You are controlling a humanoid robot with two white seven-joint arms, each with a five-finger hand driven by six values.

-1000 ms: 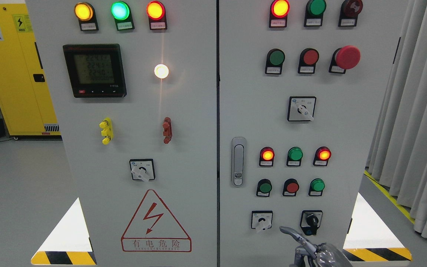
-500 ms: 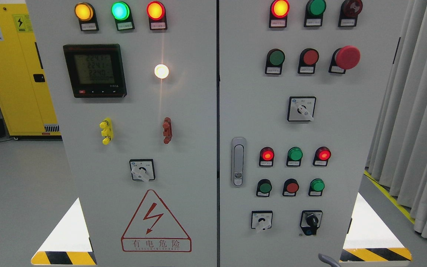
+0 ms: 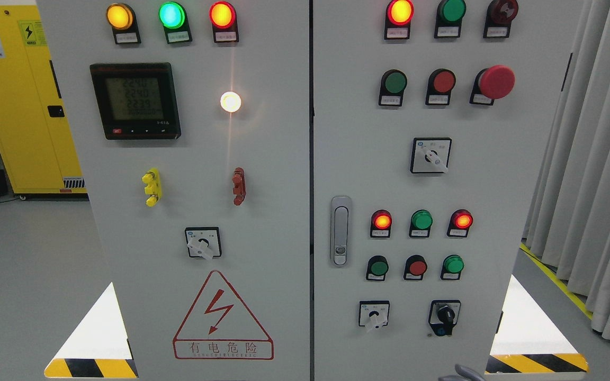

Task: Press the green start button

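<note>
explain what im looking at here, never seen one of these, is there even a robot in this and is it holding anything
This is one picture, taken from a camera on a humanoid robot's head, so you see what the robot faces: a grey electrical control cabinet with two doors. The left door carries lit indicator lamps, a digital meter and a red lightning warning triangle. The right door has green and red push buttons, a big red mushroom button, rotary switches and a door handle. One candidate for the start button is the green button in the upper row. Of the robot itself, only a grey sliver of its right hand shows at the bottom edge; it touches nothing. A yellow cabinet stands behind on the left.
</note>
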